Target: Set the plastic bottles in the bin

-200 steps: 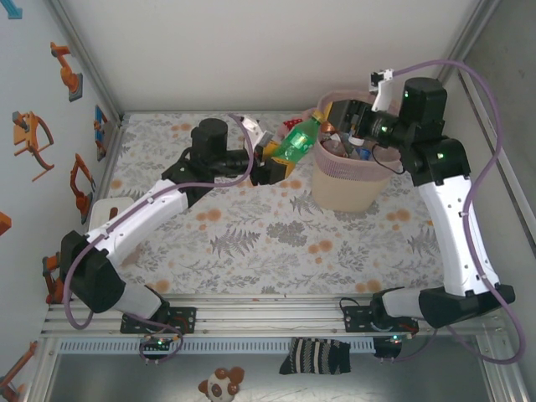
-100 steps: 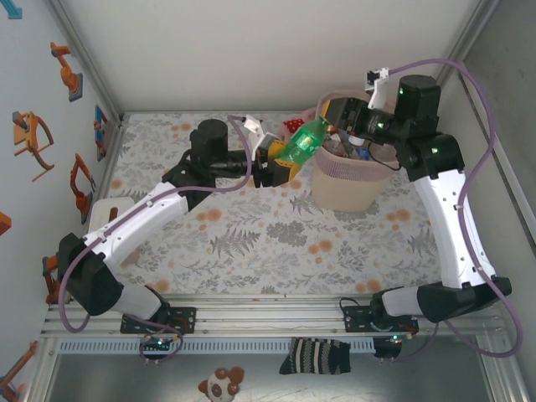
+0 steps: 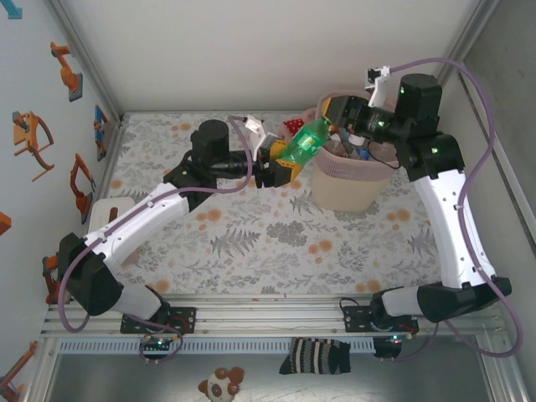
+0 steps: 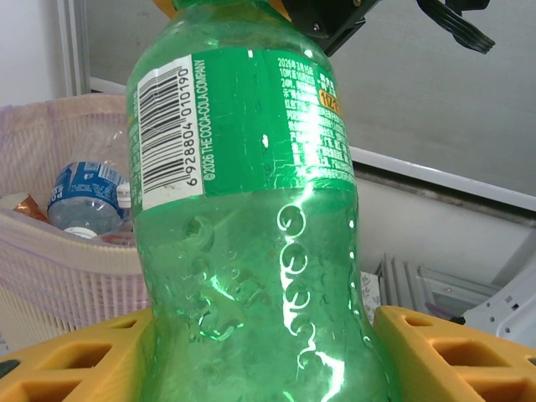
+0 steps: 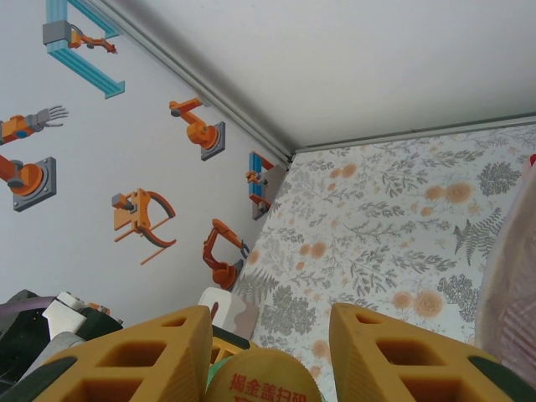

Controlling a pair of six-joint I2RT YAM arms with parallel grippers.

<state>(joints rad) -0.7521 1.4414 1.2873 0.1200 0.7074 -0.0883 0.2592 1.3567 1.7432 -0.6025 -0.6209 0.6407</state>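
Observation:
A green plastic bottle [image 3: 303,142] [image 4: 251,209] hangs tilted in the air just left of the bin [image 3: 352,180]. My left gripper [image 3: 280,163] [image 4: 260,335] is shut on its lower body, a yellow finger on each side. My right gripper [image 3: 335,113] [image 5: 270,322] reaches across the pink rim and is partly open around the bottle's yellow cap [image 5: 264,377], which sits between its two fingers. The pink mesh bin [image 4: 67,276] holds other bottles, among them a clear one with a blue label [image 4: 79,193].
The bin stands at the back right of the floral table [image 3: 251,226], near the rear wall. A small red item [image 3: 293,126] lies behind the bottle. A white object [image 3: 105,209] sits at the table's left edge. A striped sock [image 3: 314,356] lies off the front rail.
My right gripper has partly closed its fingers round the bottle's cap. The left arm has lifted the bottle slightly toward the bin.

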